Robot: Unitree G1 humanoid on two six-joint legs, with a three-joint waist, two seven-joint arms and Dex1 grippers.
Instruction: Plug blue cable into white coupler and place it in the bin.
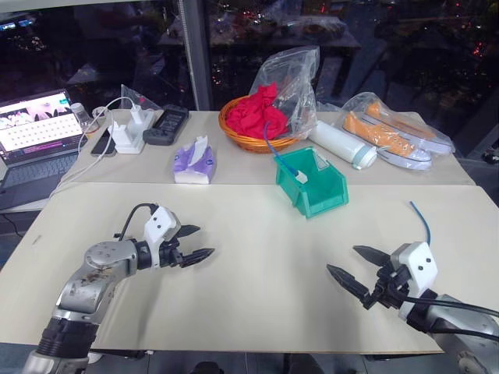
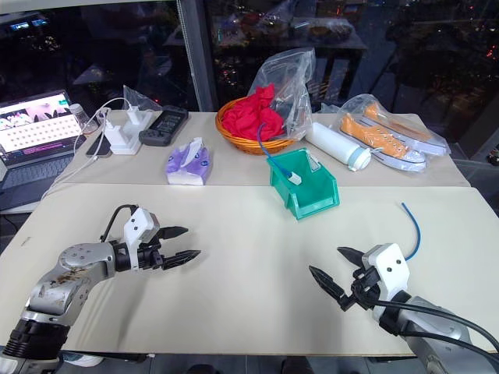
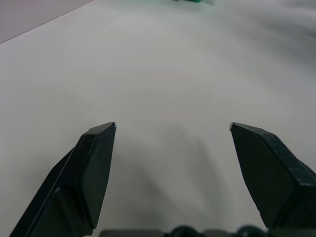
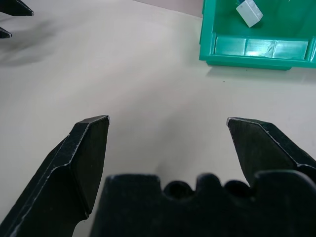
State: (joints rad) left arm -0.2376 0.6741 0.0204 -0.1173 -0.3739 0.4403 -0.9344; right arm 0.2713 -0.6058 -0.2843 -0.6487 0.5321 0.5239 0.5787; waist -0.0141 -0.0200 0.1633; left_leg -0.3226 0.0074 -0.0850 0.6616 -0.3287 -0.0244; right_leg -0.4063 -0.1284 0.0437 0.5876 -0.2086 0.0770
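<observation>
Both my left gripper (image 1: 199,242) and right gripper (image 1: 358,270) hang spread and empty, the blue cable (image 1: 274,151) and white coupler (image 1: 302,177) already lying in the teal bin (image 1: 326,198), so a careless sweep could knock that bin.

Upper left: open laptop (image 1: 35,125), white chargers (image 1: 131,132), dark remote (image 1: 167,125). Centre: purple tissue pack (image 1: 193,164), woven basket (image 1: 251,132) holding red cloth (image 1: 259,109). Upper right: white roll (image 1: 341,145), bagged orange shoes (image 1: 390,131).
</observation>
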